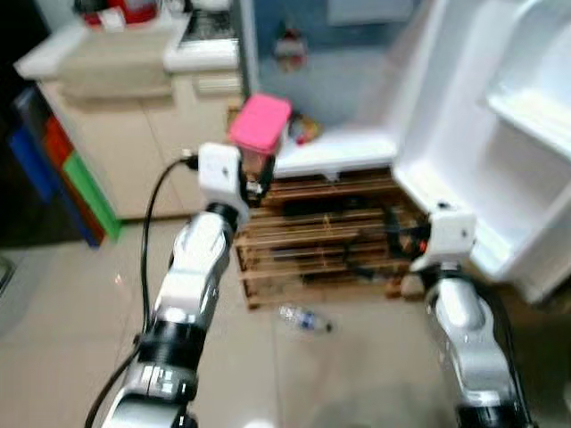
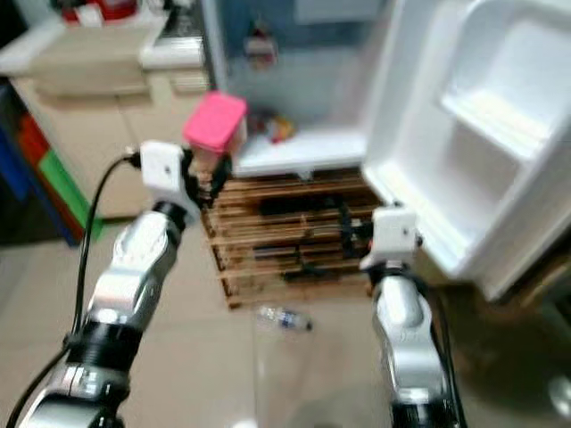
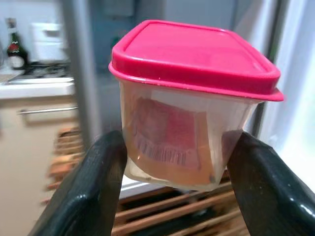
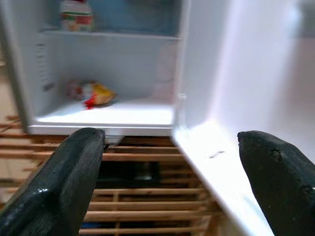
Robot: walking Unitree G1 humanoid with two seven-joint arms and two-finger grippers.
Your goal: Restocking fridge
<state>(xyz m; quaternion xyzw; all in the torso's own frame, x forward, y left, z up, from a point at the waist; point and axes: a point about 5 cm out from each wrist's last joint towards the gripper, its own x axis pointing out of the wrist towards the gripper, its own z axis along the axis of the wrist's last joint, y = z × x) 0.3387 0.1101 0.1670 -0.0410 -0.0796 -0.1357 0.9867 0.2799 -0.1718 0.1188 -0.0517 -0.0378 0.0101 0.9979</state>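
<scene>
Left end effector [image 1: 259,174] raised in front of the open fridge [image 1: 357,143], clamped on a tub [image 1: 260,134]: pink lid, clear body. Tub is held up in the air, level with the fridge's bottom shelf, just outside it. Right end effector [image 1: 393,234] lower, near the bottom of the fridge door [image 1: 500,134], in front of a wooden pallet [image 1: 312,232] under the fridge. A plastic bottle [image 1: 303,318] lies on the floor tiles below the pallet. Table [image 1: 107,53] with cabinets at left, something red on top, blurred.

Right eye: same scene, shifted. Door shelves [image 2: 500,116] read a bit clearer here.

Left wrist: tub close up. Both fingers [image 3: 93,191] press its lower sides. Lid is rounded-square, seated flat. Through the clear wall there's a reddish label with a barcode and an orange-brown fill in the bottom; can't tell what it is. Dark bottle [image 3: 15,49] on the table behind.

Right wrist: fingers [image 4: 64,182] spread wide, nothing between them. Shows the fridge interior that the head views blur: a red-yellow packet [image 4: 91,93] on the bottom shelf, another item [image 4: 76,14] on the shelf above. Pallet slats below.
</scene>
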